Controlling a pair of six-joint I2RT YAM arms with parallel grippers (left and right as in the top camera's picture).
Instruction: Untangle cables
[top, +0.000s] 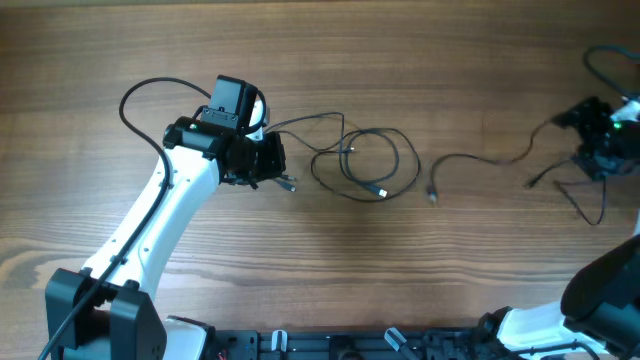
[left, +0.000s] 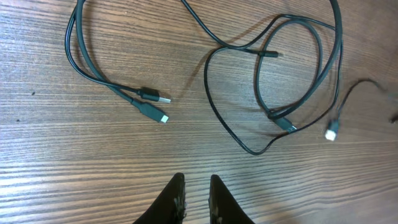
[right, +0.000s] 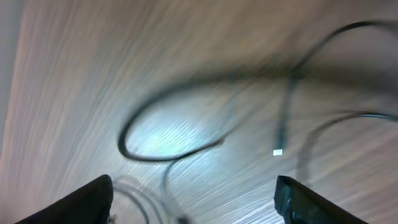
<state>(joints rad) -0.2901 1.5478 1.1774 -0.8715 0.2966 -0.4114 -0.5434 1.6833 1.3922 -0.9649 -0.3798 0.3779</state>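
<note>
Thin black cables (top: 350, 148) lie loose on the wooden table (top: 330, 60). I cannot count them for certain, but the left wrist view shows five plug ends (left: 163, 118): two side by side on a doubled strand, and three among the overlapping loops. One more strand (top: 470, 160) trails off towards the right edge.

The left arm reaches diagonally from the near corner to mid-table. The left gripper (left: 196, 180) hovers above the wood, just beside the loops, its fingers almost together and grasping nothing. The right gripper (right: 193, 183) is at the far right edge, spread wide and released above a blurred loop.
</note>
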